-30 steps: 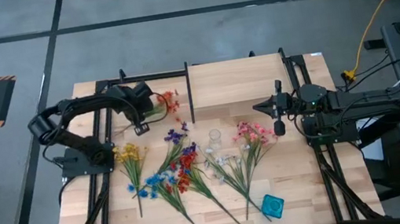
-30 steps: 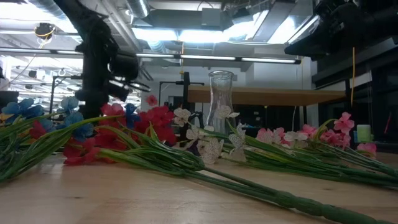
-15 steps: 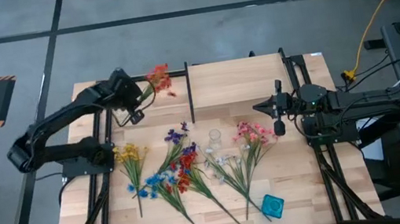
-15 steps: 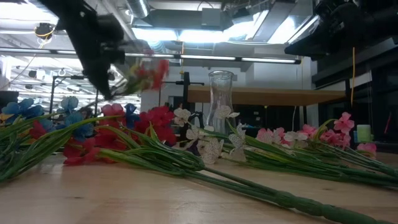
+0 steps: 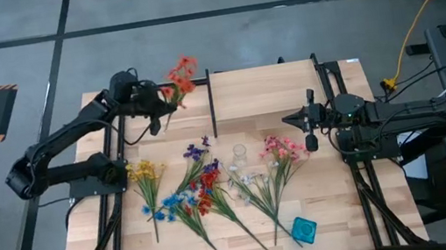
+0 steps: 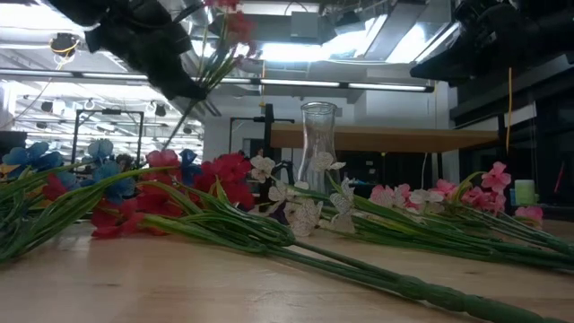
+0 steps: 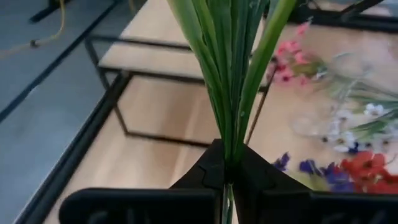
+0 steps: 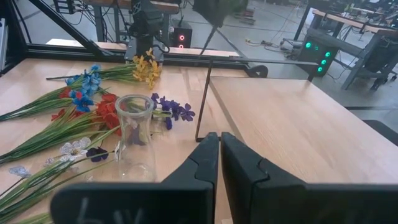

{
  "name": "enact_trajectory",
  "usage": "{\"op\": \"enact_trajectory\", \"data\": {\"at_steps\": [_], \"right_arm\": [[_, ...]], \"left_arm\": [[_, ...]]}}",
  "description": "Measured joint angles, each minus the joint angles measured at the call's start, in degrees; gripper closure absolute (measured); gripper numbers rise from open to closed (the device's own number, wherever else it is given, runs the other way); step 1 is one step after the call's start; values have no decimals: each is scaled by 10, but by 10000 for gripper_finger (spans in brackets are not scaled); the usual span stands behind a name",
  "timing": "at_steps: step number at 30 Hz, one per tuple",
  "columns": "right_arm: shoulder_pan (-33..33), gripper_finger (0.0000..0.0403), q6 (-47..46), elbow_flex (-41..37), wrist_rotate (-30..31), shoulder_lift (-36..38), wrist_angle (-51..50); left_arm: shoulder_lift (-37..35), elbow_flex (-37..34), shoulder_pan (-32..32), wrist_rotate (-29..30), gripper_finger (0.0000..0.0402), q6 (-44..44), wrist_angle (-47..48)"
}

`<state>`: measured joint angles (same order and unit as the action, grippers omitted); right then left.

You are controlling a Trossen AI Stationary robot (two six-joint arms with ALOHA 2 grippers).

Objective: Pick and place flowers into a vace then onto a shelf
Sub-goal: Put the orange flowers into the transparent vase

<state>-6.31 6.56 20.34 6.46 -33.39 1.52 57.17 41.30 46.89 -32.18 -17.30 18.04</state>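
Observation:
My left gripper [image 5: 158,104] [image 6: 193,88] is raised over the table's far left part, shut on an orange-red flower spray [image 5: 181,73] [image 6: 226,23]. The other flowers lie flat on the tabletop: yellow [image 5: 143,171], purple [image 5: 196,151], red and blue [image 5: 196,193] [image 6: 134,193], white [image 5: 249,180], pink [image 5: 279,147] [image 6: 466,197]. A clear glass vase [image 5: 239,152] [image 6: 318,144] [image 8: 136,134] stands upright among them. The shelf [image 5: 267,92] [image 8: 292,118] stands at the far middle. My right gripper [image 5: 290,119] [image 8: 219,144] waits shut beside the shelf's right part. My left gripper pinches the spray's bundled green stems [image 7: 227,158] between its two fingers, which lie across them. The spray is lifted clear and stands tilted, blooms uppermost [image 6: 226,23]. A short length of stem [image 6: 175,133] hangs below the fingers.
A small teal object [image 5: 304,230] lies near the table's near right edge. Black frame rails [image 5: 119,202] run along both sides of the tabletop. The shelf's thin black posts [image 8: 203,99] stand close behind the vase. Bare wood shows along the near edge [image 6: 179,287].
My left gripper has risen and swung toward the far edge, tipping upward. The orange-red spray has gone from lying low near the table to lifted clear and standing tilted, blooms high. The right arm has kept still.

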Motion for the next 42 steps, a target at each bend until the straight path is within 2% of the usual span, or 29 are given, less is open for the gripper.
{"op": "enact_trajectory", "data": {"at_steps": [7,10,16,21,25,35,42], "right_arm": [[0,380,0,0,0,0,-3],[0,380,0,0,0,0,-3],[0,380,0,0,0,0,-2],[0,380,-5,0,0,0,-2],[0,380,-5,0,0,0,-2],[0,379,-4,0,0,0,-1],[0,379,-3,0,0,0,-1]], "left_arm": [[0,-36,-18,-19,395,24,-81],[0,-46,-42,-26,395,26,-82],[0,-55,-94,-29,395,31,-159],[0,-55,-123,-29,395,65,-241],[-1,-55,-145,-16,395,100,-256],[-1,-55,-260,119,394,167,-290],[0,-55,-359,270,394,208,-305]]}}
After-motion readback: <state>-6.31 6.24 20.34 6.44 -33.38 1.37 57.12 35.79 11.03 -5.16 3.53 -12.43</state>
